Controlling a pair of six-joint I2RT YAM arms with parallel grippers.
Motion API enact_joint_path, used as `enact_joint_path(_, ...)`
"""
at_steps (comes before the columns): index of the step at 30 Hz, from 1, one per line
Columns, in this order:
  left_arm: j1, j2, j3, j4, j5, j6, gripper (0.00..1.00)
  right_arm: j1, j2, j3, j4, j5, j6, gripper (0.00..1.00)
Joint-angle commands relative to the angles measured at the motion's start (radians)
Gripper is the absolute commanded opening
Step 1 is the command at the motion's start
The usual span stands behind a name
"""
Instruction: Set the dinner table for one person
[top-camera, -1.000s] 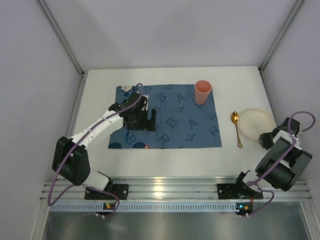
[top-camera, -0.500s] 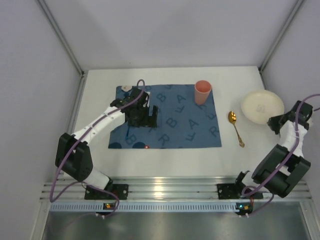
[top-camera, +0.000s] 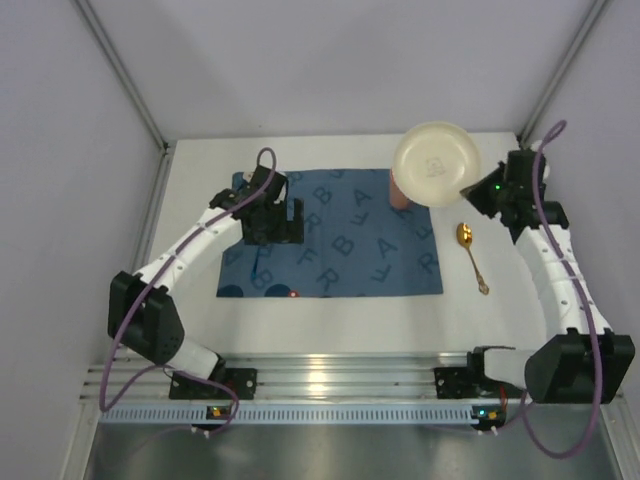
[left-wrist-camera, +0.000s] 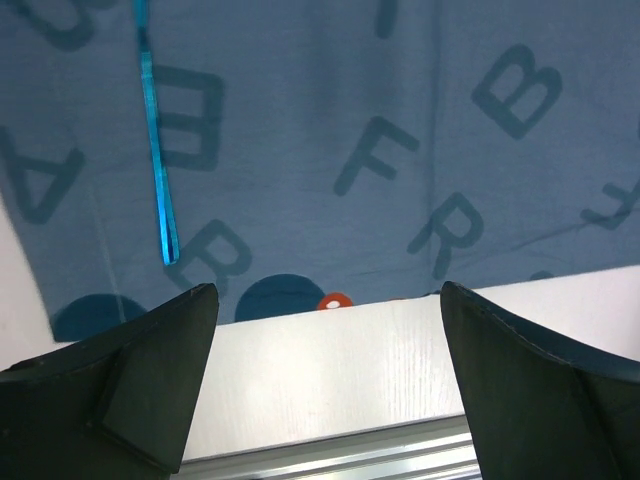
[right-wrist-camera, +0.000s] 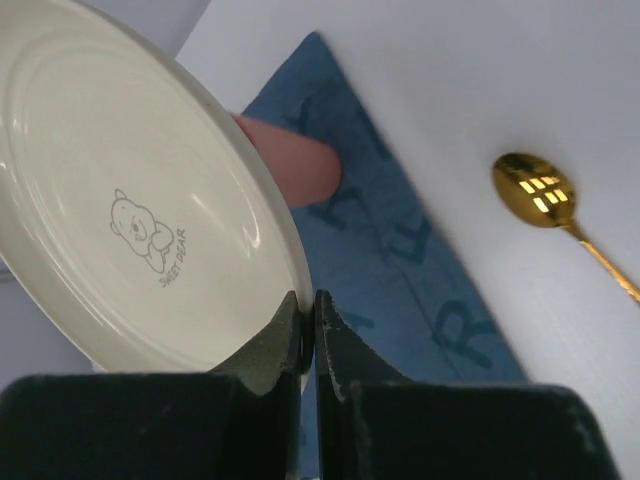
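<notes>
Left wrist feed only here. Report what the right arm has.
Observer: The right gripper is shut on the rim of the cream plate, held tilted in the air.
Operator: Give me the cup's position.
Observer: The pink cup stands at the far right corner of the placemat, partly hidden under the plate.
Operator: Now the spoon.
Observer: The gold spoon lies on the dinner table, right of the placemat.

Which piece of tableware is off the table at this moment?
The cream plate: the right gripper pinches its rim and holds it in the air. The pink cup stands on the placemat; the gold spoon lies on the tabletop.
</notes>
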Motion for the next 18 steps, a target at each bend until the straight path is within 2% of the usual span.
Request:
enact_joint_path(1,0.088,-0.117,-0.028,-0.025,-0.049,-0.073,0.98,0.202,0.03,0.076,0.052,0.066,0.01,0.0)
enact_joint_path(4,0.128,-0.195,-0.078,-0.025,-0.072,-0.094,0.98,0.326,0.088,0.109,0.071,0.099,-0.018,0.0)
enact_joint_path(7,0.133,-0.267,-0.118,-0.027,-0.091,-0.127,0.98,0.398,0.163,0.148,0.085,0.081,-0.038,0.0)
enact_joint_path(18,0.131,-0.445,-0.181,-0.108,-0.135,-0.222,0.98,0.533,0.561,0.307,0.089,-0.082,-0.096,0.0)
